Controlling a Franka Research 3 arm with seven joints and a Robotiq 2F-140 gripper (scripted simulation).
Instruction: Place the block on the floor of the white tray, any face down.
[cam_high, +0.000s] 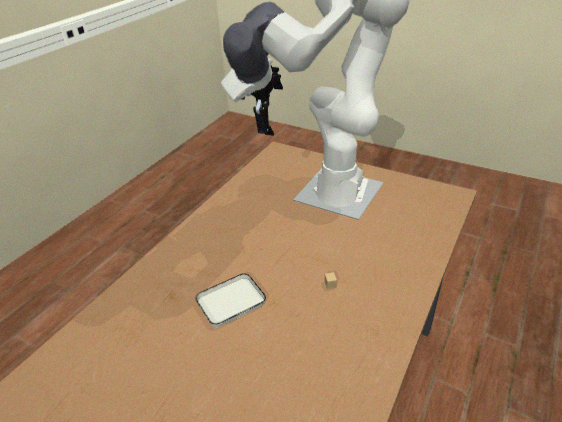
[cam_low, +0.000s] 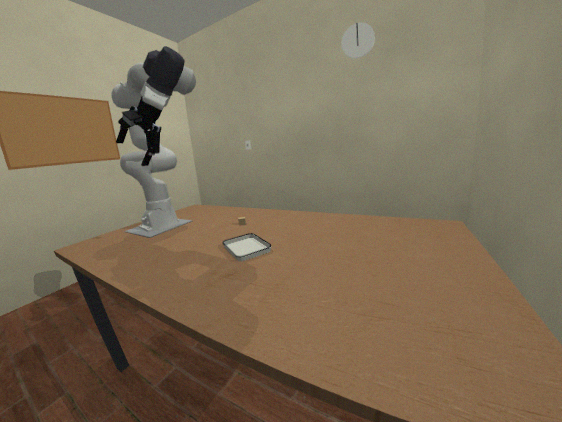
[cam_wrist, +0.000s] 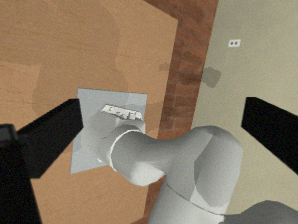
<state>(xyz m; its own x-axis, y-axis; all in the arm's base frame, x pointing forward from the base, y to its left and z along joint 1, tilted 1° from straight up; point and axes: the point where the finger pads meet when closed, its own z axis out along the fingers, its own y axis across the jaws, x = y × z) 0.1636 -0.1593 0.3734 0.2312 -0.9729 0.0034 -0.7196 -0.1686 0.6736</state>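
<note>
From the top view, the small tan wooden block (cam_high: 330, 279) sits on the brown wooden counter (cam_high: 300, 350), well apart from the shallow white rectangular tray with a grey rim (cam_high: 200, 300) lying to one side of it. The white arm stands on a grey square base plate (cam_high: 371, 187) at the counter's far end, its black gripper (cam_high: 264, 117) raised high above the counter's far edge, holding nothing.

In the exterior view, the gripper (cam_low: 134, 148) hangs beside the arm's upper links, its fingers spread wide. The block (cam_low: 241, 220) rests beyond the tray (cam_low: 231, 247), between it and the wall.

At the wrist, 2 black fingers frame the base plate (cam_wrist: 87, 100) and the arm's own links.
</note>
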